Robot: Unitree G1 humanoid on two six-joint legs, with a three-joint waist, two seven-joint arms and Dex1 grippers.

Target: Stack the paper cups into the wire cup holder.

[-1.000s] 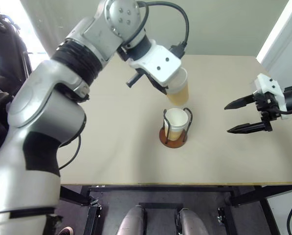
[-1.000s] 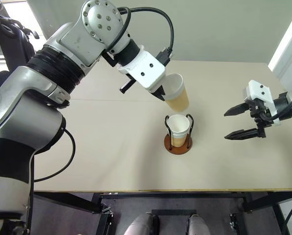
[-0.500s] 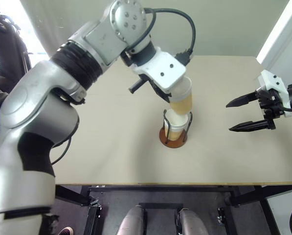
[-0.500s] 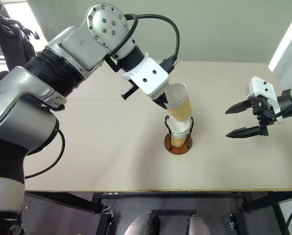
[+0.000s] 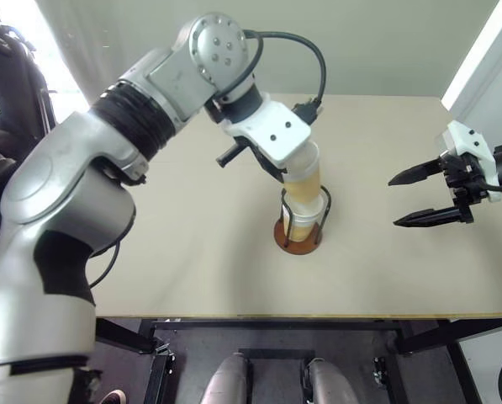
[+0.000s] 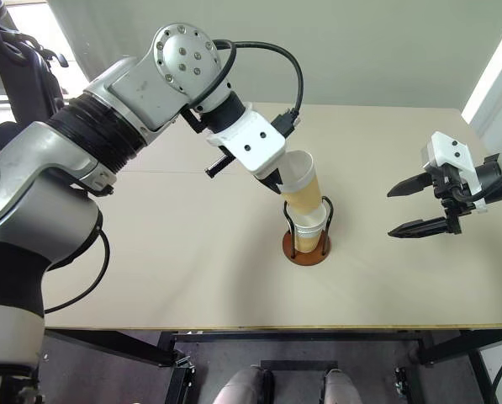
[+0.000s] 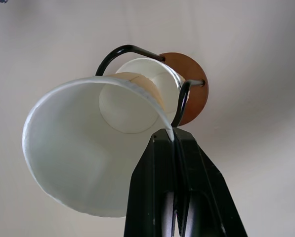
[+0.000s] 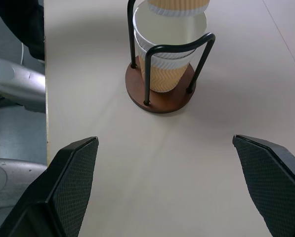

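Left pincer [image 7: 173, 148] pinching cup [image 6: 301, 183] rim | right pincer [image 6: 419, 209] spread, well apart from holder [image 6: 307, 246]

Bright even daylight, window glare upper left, soft shadows, wide-angle edge distortion

Looks like a robot lab or test room to me, not anyone's home. There's a plain beige tabletop [image 5: 192, 252] on a black metal frame [image 5: 276, 330], a bare pale grey-green wall [image 5: 385, 42] behind it, and black equipment with cables [image 5: 7, 76] parked off to the left by a bright window [image 5: 53, 50]. Nothing homey anywhere.
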